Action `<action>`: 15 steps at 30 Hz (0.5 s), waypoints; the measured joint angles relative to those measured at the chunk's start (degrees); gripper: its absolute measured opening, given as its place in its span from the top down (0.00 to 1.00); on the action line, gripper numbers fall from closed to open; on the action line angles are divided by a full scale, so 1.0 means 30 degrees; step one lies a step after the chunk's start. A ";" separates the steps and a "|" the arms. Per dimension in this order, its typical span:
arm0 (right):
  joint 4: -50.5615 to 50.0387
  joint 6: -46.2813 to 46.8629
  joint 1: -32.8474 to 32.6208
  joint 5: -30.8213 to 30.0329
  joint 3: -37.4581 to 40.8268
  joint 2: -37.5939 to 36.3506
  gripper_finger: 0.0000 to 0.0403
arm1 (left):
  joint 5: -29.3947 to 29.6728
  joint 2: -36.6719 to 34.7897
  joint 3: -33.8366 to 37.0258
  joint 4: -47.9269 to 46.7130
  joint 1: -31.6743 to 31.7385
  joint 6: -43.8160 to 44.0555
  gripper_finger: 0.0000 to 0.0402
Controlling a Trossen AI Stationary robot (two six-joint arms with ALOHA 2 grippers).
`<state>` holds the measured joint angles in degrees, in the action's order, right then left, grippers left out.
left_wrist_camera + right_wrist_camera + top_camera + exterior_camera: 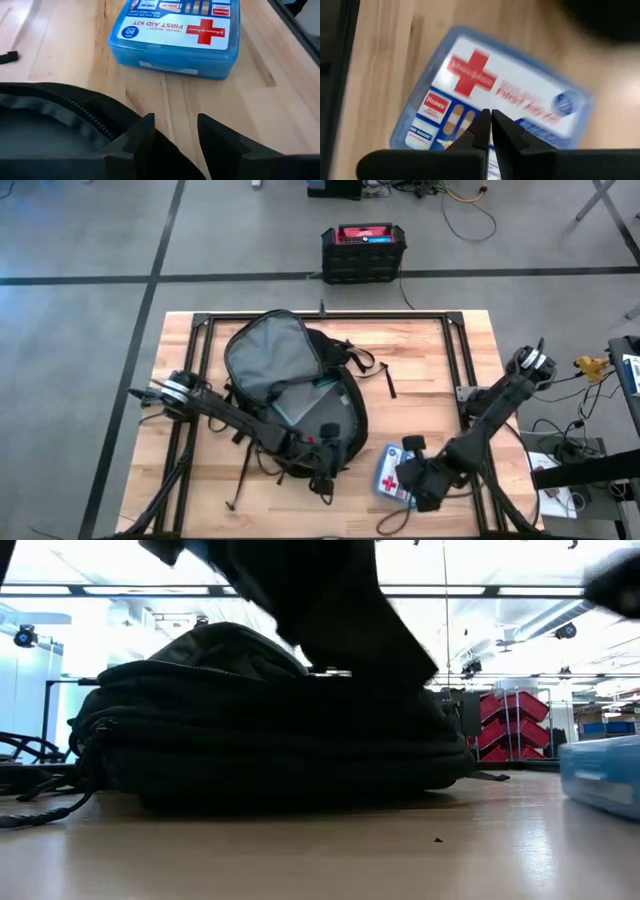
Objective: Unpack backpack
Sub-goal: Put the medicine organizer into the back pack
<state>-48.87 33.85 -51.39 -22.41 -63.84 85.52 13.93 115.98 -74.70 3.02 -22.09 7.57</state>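
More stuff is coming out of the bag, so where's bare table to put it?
Bare wood lies far-right of the backpack, toward the table corner, and in the near-left corner. Crowded: near-right, with the first aid kit and both grippers.

Even, bright overhead light falls on the tabletop [440,380] in the high view, with soft shadows. In the low view ceiling strips glare white, leaving the backpack [270,740] a dark silhouette. The right wrist view smears the kit [490,100] with blur; the left wrist view is crisp.
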 joint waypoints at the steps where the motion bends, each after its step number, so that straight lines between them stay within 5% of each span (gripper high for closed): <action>1: -0.0539 -0.0008 -0.0430 -0.0378 -0.0478 -0.0002 1.00 | 0.0000 0.0232 -0.0183 -0.0033 0.0008 -0.0217 0.69; 9: -0.2864 0.5688 -0.3209 0.1536 -0.0304 0.0250 0.99 | 0.0046 0.1806 -0.1981 0.0322 0.0620 -0.0609 0.69; 15: -0.2872 0.6826 -0.3864 0.3033 0.0170 0.2407 0.85 | 0.0218 0.2799 -0.3116 0.0304 0.1253 -0.1456 0.62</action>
<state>-57.48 54.33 -62.98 -13.31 -63.33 92.74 14.59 124.38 -84.05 3.94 -18.33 3.20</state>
